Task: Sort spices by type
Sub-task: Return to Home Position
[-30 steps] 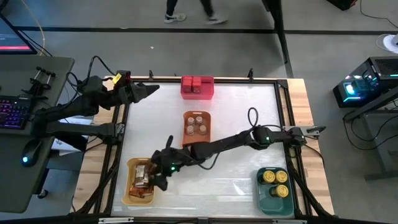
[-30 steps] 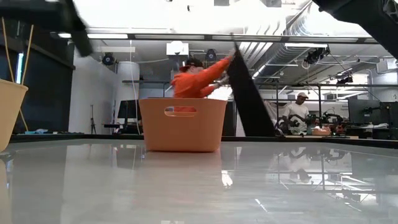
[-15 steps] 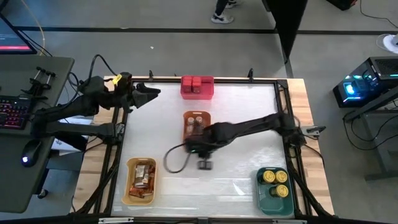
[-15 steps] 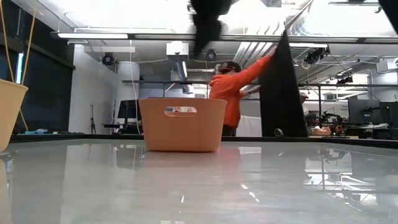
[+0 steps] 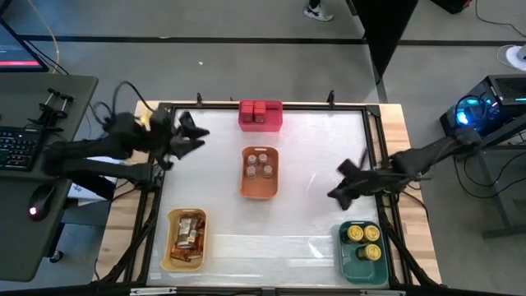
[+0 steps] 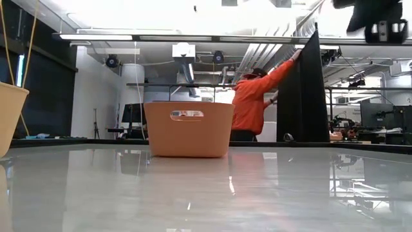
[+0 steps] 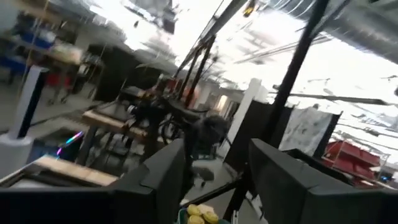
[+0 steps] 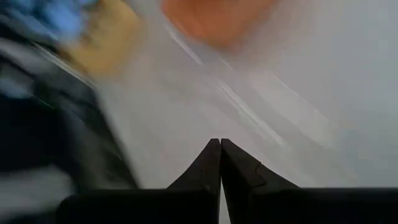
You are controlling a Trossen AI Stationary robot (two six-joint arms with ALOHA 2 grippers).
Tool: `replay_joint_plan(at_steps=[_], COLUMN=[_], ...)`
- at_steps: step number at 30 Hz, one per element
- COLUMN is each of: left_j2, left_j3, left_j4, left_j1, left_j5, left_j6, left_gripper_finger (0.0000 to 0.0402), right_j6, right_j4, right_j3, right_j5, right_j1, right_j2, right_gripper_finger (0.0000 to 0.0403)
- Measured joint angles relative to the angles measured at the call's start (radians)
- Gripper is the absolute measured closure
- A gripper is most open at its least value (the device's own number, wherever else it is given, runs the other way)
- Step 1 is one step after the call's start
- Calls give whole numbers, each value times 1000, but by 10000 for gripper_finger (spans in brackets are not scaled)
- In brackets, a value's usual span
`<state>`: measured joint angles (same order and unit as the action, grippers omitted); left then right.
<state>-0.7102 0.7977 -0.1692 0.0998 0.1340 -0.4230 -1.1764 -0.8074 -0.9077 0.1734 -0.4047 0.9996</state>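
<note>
Spices (image 5: 253, 161) all sit in bins on the table (image 5: 312, 222). I can't read any brand or label; the print is too small. In the high view, red boxes (image 5: 259, 109) are in the red bin (image 5: 260, 125) at the top edge. Pale-lidded jars (image 5: 265, 170) stand in the orange bin (image 5: 260, 189) mid-table. Orange-brown printed packets (image 5: 189, 234) are piled in the yellow bin (image 5: 167, 247) at bottom left. Three round yellow-topped tins (image 5: 356, 233) are in the green bin (image 5: 355, 265) at bottom right. The left gripper (image 5: 197, 133) is over the table's top-left corner with its arm folded back off the left side. Its fingers are spread with nothing between them, and its wrist view looks level out into the room. The right gripper (image 8: 219, 149) hangs over the table's right edge, between the orange and green bins. Its arm reaches in from the right, its fingers are pressed together on nothing, and its camera points at the bare tabletop. In the low view, a person (image 6: 251, 103) in an orange top, beyond the table, has an arm raised to a dark panel (image 6: 302, 90).
</note>
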Motion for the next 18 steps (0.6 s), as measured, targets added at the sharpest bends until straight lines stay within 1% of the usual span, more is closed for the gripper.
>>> replay_joint_plan(at_steps=[2,5,6,8,9,11,15,18], left_j2=[-1,-5,-4,3,8,18,56,88], left_j3=[-94,-266,-326,-431,-478,-572,-705,-772], left_j4=[-114,-278,-347,-521,-596,-704,-841,-871], left_j1=[-43,-86,-96,-104,-104,-99,-89,-86], left_j5=[-43,-144,-169,-180,-180,-181,-200,-202], left_j6=[9,6,2,-27,-48,-80,-138,-189], left_gripper_finger=[254,309,332,378,389,390,399,400], right_j6=[-78,-100,-96,-65,-46,-2,80,97], right_j4=[128,253,277,282,281,288,286,281], right_j3=[83,160,169,169,162,145,107,93], right_j5=[112,249,272,290,290,289,286,261], right_j1=[-54,-94,-95,-85,-77,-59,-21,6], right_j2=[-105,-180,-185,-183,-177,-158,-136,-140], right_gripper_finger=[401,402,402,402,402,402,402,402])
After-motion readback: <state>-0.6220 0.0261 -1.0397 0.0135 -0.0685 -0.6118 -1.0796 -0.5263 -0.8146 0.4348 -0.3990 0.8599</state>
